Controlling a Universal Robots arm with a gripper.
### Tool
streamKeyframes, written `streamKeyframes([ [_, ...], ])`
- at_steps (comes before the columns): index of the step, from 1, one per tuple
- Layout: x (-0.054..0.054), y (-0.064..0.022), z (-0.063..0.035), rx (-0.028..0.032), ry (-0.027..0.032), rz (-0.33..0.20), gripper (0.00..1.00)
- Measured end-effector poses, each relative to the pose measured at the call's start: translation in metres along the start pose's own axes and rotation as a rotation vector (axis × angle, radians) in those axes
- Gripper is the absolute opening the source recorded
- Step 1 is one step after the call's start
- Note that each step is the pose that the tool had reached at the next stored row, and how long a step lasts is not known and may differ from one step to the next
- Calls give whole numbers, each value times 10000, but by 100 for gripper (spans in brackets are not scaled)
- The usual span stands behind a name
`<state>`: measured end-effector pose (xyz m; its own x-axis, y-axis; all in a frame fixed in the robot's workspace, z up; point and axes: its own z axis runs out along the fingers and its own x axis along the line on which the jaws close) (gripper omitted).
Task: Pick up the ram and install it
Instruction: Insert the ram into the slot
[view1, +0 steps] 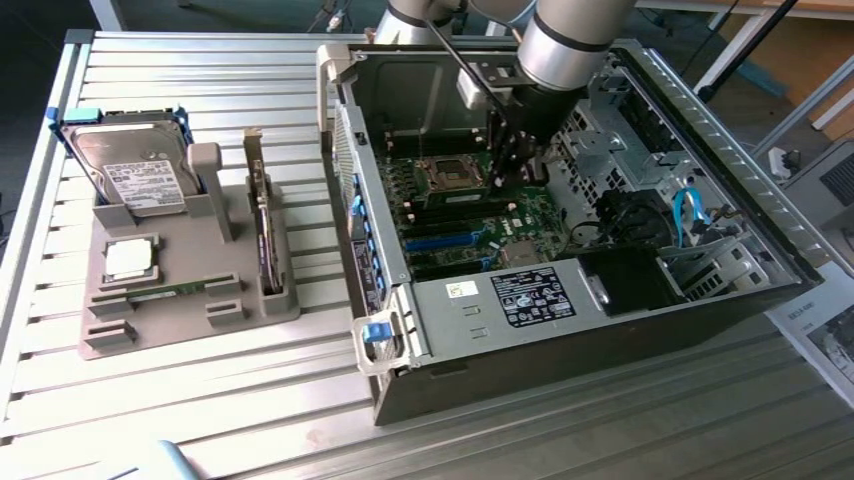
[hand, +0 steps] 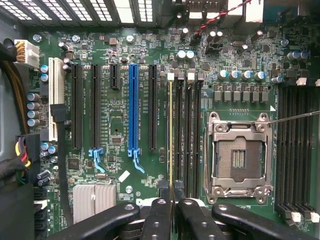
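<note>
Exterior view's left: grey tray (view1: 160, 335) on the slatted table (view1: 200, 410), carrying a hard drive (view1: 134, 175) with white label at the far end, a square silver processor chip (view1: 130, 258) nearer, a narrow green strip (view1: 167, 291) lying flat just below it, and a board (view1: 271, 240) standing on edge along the tray's right side. Centre: open computer case (view1: 400, 330) lying on its side, motherboard (view1: 467, 215) exposed. The arm (view1: 567, 40) comes down into the case from above, with the gripper (view1: 511, 170) low over the board beside the processor socket, well apart from the tray. Wrist view: gripper (hand: 171, 192) closed, black fingers (hand: 160, 210) pinched on the ram (hand: 171, 135). The ram is seen edge-on as a thin pale line running straight away from the fingertips. It stands upright along the outermost of a bank of black memory slots (hand: 187, 130), between the black expansion slot (hand: 152, 107) and the rest of that bank. The blue expansion slot (hand: 133, 107) lies one further over; the empty processor socket (hand: 239, 157) sits on the bank's other side. One end of the ram is between the fingertips, the other reaches the slot's white latch (hand: 171, 76). Cannot tell whether it is pressed fully home.
</note>
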<state>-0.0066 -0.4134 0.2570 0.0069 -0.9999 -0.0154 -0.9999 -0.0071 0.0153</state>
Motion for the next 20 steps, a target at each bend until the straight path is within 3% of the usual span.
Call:
streamKeyframes([
  [5,-22,-1,59,-1,31,0,12],
  [11,-31,70,65,6,31,1,12],
  [20,-30,78,144,6,31,0,12],
])
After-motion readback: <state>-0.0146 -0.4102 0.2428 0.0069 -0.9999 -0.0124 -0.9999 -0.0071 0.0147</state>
